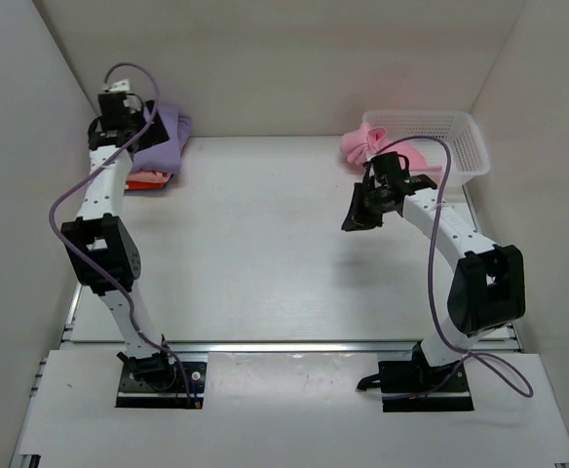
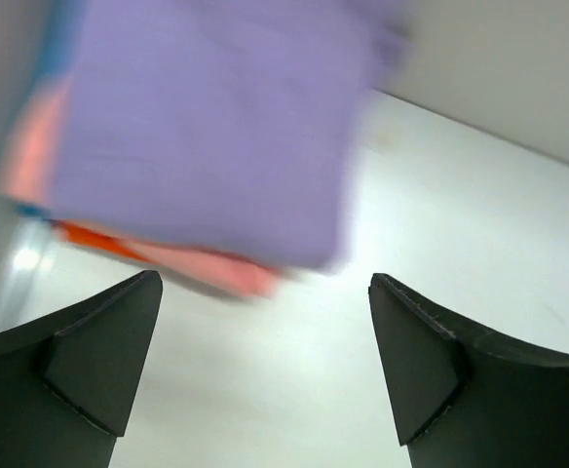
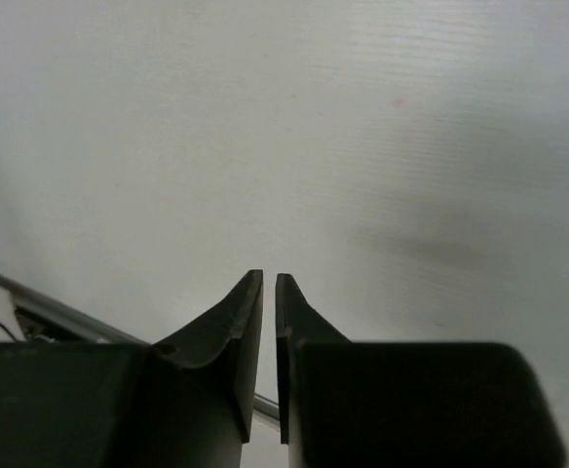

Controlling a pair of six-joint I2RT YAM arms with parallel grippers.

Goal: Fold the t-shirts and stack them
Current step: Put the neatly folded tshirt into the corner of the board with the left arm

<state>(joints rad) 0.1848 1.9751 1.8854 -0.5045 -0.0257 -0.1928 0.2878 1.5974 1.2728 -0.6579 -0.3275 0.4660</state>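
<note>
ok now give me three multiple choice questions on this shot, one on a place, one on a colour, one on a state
1. Where is the light pink t-shirt?
A lying by the arm bases
B spilling over the end of the white basket at far right
C held up in the air

2. Which colour tops the folded stack?
A lavender
B orange
C blue

3. How is the left gripper?
A shut on cloth
B open and empty
C shut and empty

Answers:
1 B, pink cloth hangs over the basket's end.
2 A, the lavender t-shirt lies uppermost.
3 B, its fingers stand wide apart with nothing between them.
</note>
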